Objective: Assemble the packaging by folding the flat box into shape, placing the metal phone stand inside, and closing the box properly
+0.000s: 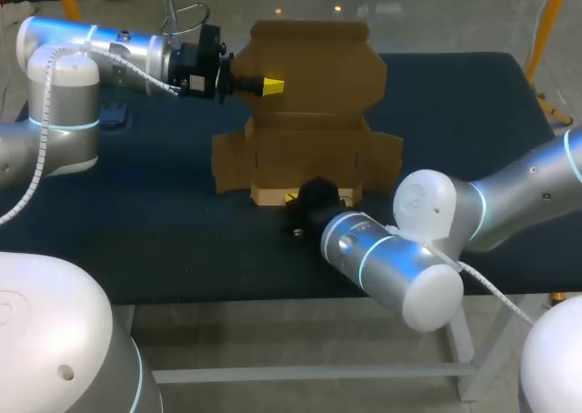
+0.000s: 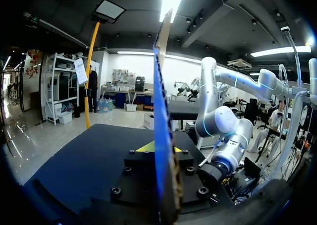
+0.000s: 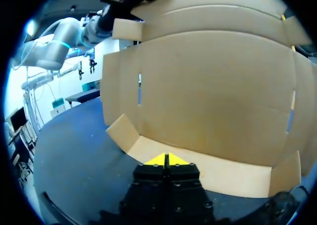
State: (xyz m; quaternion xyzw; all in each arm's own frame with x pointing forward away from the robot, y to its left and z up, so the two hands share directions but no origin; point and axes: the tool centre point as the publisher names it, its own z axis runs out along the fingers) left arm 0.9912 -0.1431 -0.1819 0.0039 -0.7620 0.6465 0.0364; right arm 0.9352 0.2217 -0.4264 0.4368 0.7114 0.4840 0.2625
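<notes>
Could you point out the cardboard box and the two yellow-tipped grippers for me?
Brown flat cardboard box [image 1: 309,149], head view, middle panel.
Left yellow-tipped gripper [image 1: 272,86], head view, yellow fingertip.
Right yellow-tipped gripper [image 3: 166,159], right wrist view, between its yellow tips.

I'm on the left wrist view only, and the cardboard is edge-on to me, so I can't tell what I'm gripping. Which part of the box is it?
Observer: The head view shows the left arm with its jaws clamped on the left edge of the upright lid panel of the cardboard box.
Operator: And my other jaws?
Observer: The right arm has them shut, low at the box's front, tips over the pale front flap lying on the table.
Operator: Is the phone stand in yet?
Observer: No phone stand shows in any view.
</notes>
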